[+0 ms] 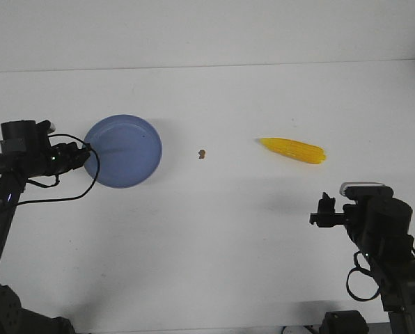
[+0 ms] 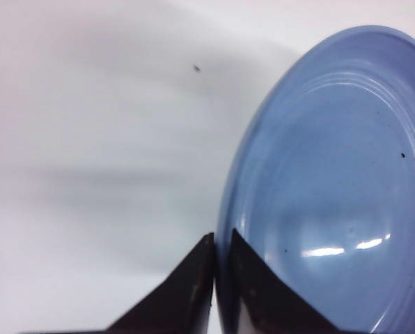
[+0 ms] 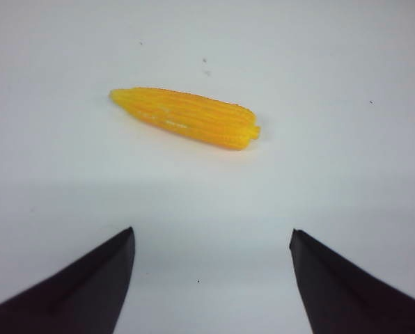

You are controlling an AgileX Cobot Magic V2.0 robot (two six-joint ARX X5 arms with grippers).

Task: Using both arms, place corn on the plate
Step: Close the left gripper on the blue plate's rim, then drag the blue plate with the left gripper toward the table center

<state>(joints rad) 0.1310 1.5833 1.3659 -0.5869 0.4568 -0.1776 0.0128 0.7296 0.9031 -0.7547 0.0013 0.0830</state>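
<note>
The light-blue plate (image 1: 124, 151) is held up over the left of the white table. My left gripper (image 1: 88, 153) is shut on its left rim; in the left wrist view the two black fingers pinch the rim of the plate (image 2: 333, 181) at the gripper (image 2: 221, 240). The yellow corn (image 1: 293, 149) lies on the table at the right, pointed end to the left. My right gripper (image 1: 324, 209) is open and empty, on the near side of the corn and apart from it. In the right wrist view the corn (image 3: 185, 117) lies beyond the open gripper (image 3: 213, 236).
A tiny brown speck (image 1: 202, 154) lies on the table between plate and corn. The table's far edge (image 1: 207, 66) runs across the back. A black cable (image 1: 75, 188) loops from the left arm in front of the plate.
</note>
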